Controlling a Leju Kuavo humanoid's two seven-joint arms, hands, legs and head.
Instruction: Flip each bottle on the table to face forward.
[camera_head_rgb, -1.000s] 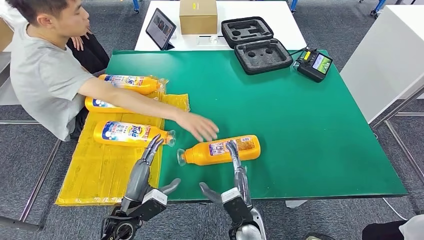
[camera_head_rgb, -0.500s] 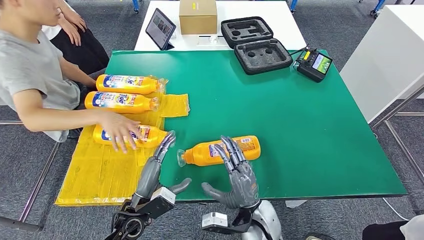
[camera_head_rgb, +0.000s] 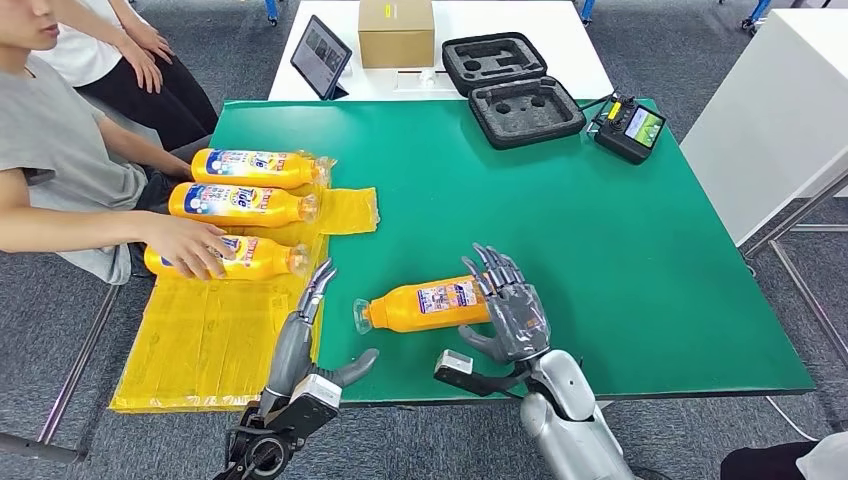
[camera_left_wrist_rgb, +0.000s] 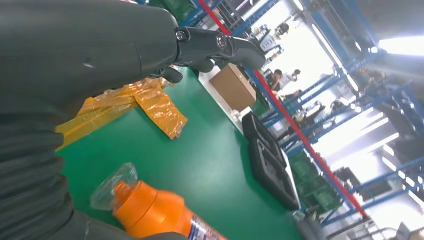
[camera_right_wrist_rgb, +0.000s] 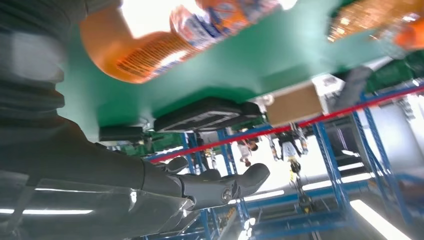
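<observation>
One orange detergent bottle (camera_head_rgb: 440, 303) is laid on its side on the green tabletop (camera_head_rgb: 620, 250), near the front edge, with its clear cap toward the left edge and its small-print back label turned up. Because the back label faces up, this bottle is judged to be the one awaiting a flip.

The right hand (camera_head_rgb: 508, 312) is positioned at the base end of that bottle, fingers spread and raised, thumb low toward the front edge. Nothing is gripped; whether the fingers touch the bottle cannot be told. The placement is judged to prepare a hold across the bottle's body so that it can be rolled about its long axis.

The left hand (camera_head_rgb: 305, 345) is held open and empty at the front edge, beside the cap end of the bottle and apart from it. This stance is judged to leave it free to steady the neck or to receive the bottle.

Three further bottles (camera_head_rgb: 245, 203) are lined up on a yellow plastic sheet (camera_head_rgb: 215, 335) along the left edge, brand labels up, caps pointing toward the tabletop's middle. The nearest of them is touched by a person's hand (camera_head_rgb: 190, 248), apparently to align it with the row.

A foam-lined case (camera_head_rgb: 510, 90) and a handheld controller (camera_head_rgb: 628, 127) are kept at the far edge, well apart from the work area.
</observation>
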